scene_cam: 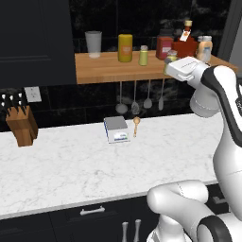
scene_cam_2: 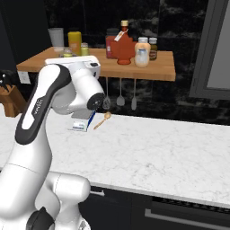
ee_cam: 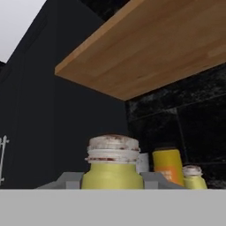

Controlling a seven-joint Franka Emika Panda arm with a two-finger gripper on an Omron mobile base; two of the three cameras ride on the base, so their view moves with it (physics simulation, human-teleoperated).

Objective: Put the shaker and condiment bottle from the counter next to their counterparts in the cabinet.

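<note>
A: Shelf [scene_cam: 108, 71]?
B: Warm matt wood, grain visible; knife block [scene_cam: 21, 125] likewise wooden.
A: Counter [scene_cam: 71, 170]?
B: Smooth white marble, grey-veined, at 6 o'clock below the shelf.
A: Shaker [ee_cam: 113, 170]?
B: Matt olive-yellow body; worn, rust-flecked pale cap.
A: Wall [scene_cam_2: 179, 31]?
B: Glossy black tile.

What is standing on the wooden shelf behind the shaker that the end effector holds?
Behind the shaker stand a yellow can, a lime shaker and a grey cup. In the hand view the shaker covers most of the cup.
</note>
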